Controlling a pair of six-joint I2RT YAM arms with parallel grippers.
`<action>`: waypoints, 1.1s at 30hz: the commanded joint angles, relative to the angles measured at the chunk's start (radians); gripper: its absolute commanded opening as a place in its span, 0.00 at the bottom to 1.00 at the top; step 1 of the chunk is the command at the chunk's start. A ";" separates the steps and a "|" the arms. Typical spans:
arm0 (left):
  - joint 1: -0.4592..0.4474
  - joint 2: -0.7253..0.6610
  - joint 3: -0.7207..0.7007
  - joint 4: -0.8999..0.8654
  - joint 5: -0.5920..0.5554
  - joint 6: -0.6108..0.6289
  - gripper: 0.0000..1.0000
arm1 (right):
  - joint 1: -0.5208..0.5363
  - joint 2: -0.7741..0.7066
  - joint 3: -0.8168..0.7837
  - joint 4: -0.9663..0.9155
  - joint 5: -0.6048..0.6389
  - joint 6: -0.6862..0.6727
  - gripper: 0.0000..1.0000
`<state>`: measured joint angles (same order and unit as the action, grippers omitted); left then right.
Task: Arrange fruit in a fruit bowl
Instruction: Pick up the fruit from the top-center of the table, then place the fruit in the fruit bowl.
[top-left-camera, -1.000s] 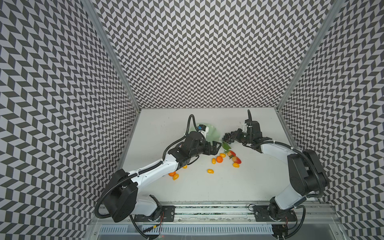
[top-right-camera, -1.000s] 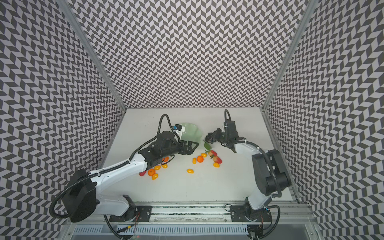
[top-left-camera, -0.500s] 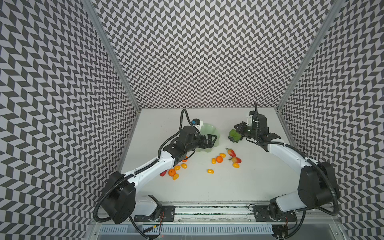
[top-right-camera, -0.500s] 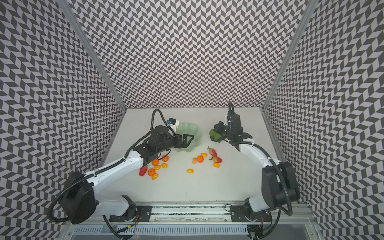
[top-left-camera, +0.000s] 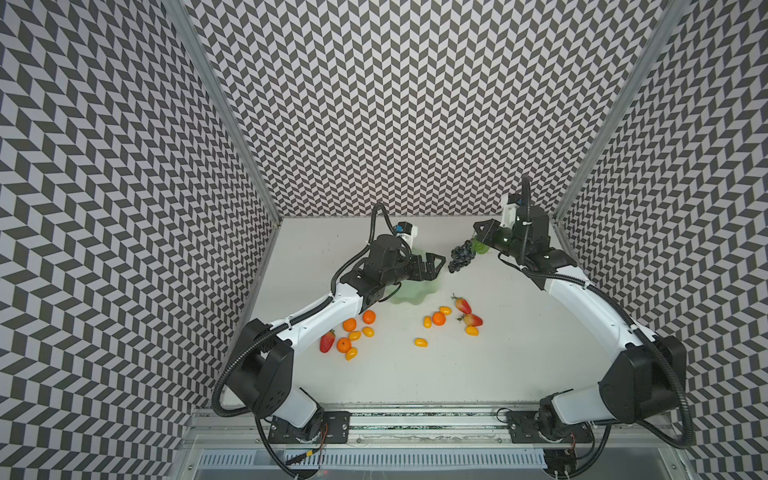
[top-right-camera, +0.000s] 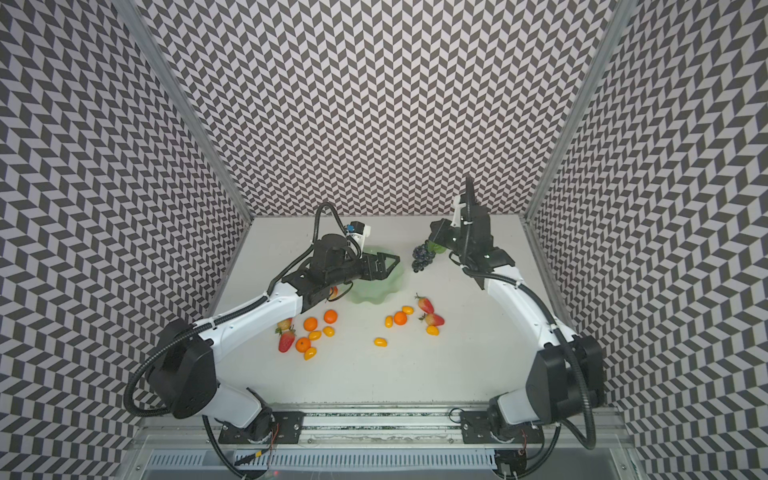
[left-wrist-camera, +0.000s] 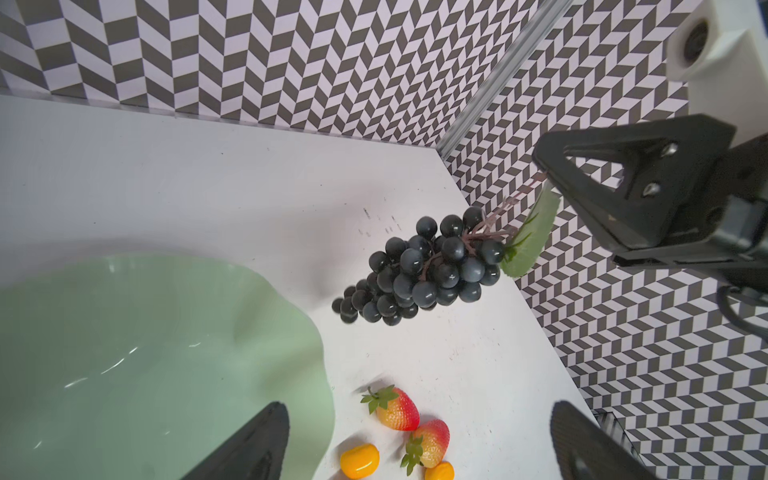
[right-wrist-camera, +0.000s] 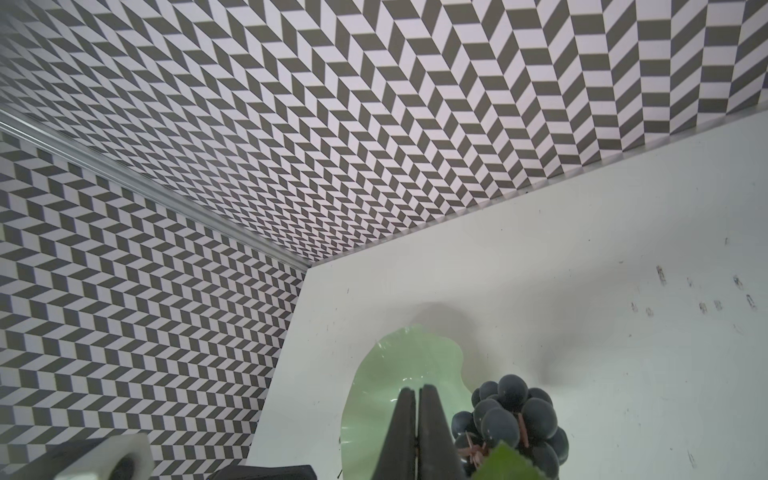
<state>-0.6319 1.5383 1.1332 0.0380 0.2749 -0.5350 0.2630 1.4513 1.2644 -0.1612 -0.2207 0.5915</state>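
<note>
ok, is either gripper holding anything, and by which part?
Right gripper is shut on the grape bunch, pinching its stem at the leaf end; left gripper is open, empty.

Both arms, left arm (top-left-camera: 320, 311) and right arm (top-left-camera: 582, 299): white link shells, black joint housings. Black corrugated cable (top-left-camera: 681, 399) loops along each. White camera block (left-wrist-camera: 715, 45) at wrist. On right gripper (right-wrist-camera: 417, 392): black triangular fingers (left-wrist-camera: 685, 208) with cut-out, two silver screws (left-wrist-camera: 669, 148). Black base plates (top-left-camera: 338, 428), thin red wiring (top-left-camera: 323, 430).

Left arm (top-left-camera: 316, 316) and right arm (top-left-camera: 582, 299) reach forward; left fingers (left-wrist-camera: 257, 449) spread wide, right fingers (right-wrist-camera: 403, 436) pressed together.
</note>
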 joint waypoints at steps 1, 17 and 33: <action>0.019 0.017 0.041 0.044 0.033 -0.010 1.00 | -0.004 -0.028 0.092 0.022 0.010 -0.029 0.00; 0.123 -0.007 0.043 -0.002 0.021 -0.021 1.00 | 0.065 0.047 0.294 0.011 -0.054 -0.047 0.00; 0.304 -0.257 -0.191 -0.050 0.000 -0.024 1.00 | 0.262 0.181 0.336 0.047 -0.060 -0.073 0.00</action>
<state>-0.3618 1.3285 0.9703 0.0135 0.2783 -0.5526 0.5049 1.6142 1.5642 -0.1928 -0.2649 0.5354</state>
